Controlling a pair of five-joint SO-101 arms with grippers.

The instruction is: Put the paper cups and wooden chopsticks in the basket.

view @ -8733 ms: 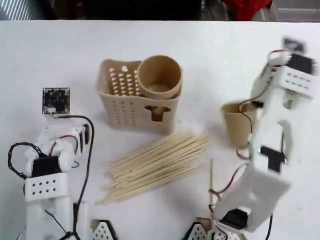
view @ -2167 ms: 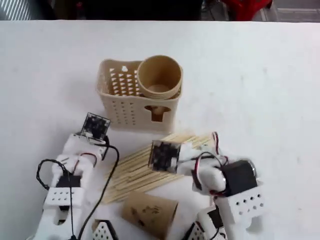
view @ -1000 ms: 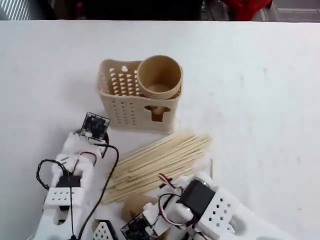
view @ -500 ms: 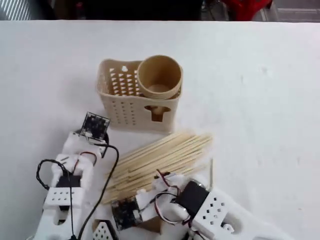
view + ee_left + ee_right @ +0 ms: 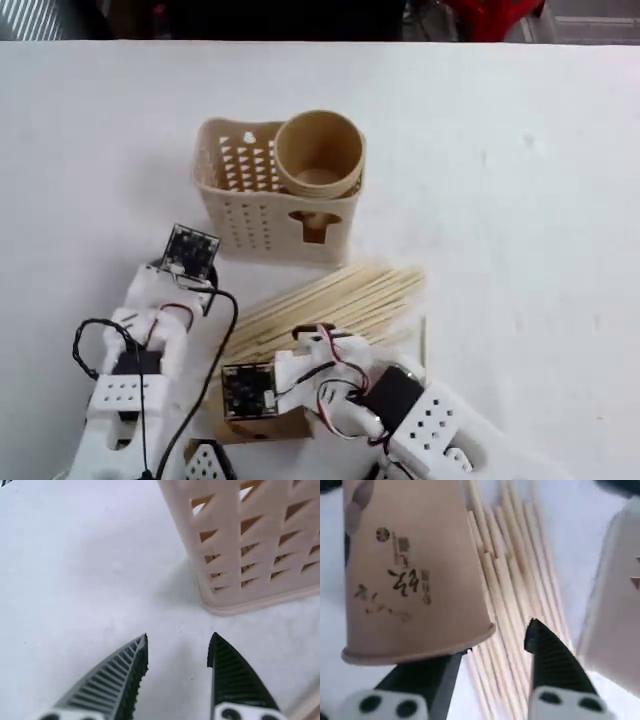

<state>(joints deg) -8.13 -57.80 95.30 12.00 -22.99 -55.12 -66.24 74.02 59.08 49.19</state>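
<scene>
A beige basket [image 5: 262,220] stands at mid-table with two nested paper cups [image 5: 318,152] upright inside it. In front of it lies a pile of wooden chopsticks [image 5: 330,305]. A third paper cup [image 5: 412,570] lies on its side near the table's front edge [image 5: 272,428], partly under my right arm's wrist [image 5: 300,378]. My right gripper [image 5: 497,640] is open over the chopsticks [image 5: 512,585], one finger just by the cup's rim. My left gripper [image 5: 178,639] is open above bare table, a short way from the basket's corner [image 5: 250,545].
The left arm [image 5: 140,340] stands at the front left, its wrist camera [image 5: 192,250] close to the basket's left front corner. White table stretches to the right and behind the basket. A pale blurred shape [image 5: 615,585] sits beyond the chopsticks in the right wrist view.
The right arm carried the third cup from the table's right side to the front edge, where it now lies. In the last second its wrist swung left and up over that cup. The left arm stayed still.
</scene>
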